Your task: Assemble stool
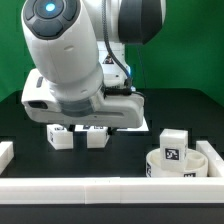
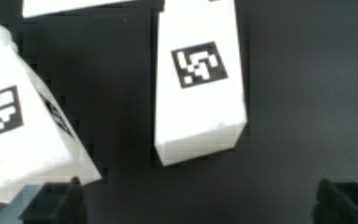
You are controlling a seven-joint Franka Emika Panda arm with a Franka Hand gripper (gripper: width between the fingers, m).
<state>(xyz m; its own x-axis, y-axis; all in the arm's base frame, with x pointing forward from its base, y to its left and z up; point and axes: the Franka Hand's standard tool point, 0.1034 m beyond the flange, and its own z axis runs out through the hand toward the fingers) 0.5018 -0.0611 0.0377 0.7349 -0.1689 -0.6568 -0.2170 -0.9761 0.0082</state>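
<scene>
While gripper (image 2: 197,205) hangs spread, 1 leg (image 1: 175,143) stands on seat (image 1: 201,166).

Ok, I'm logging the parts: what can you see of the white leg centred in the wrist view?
The leg is a long, blocky, white, plastic-looking piece with one black-and-white square tag on its upper face and a bevelled end. It lies flat on the black table, apart from the neighbouring leg. The open gripper does not touch it.
</scene>
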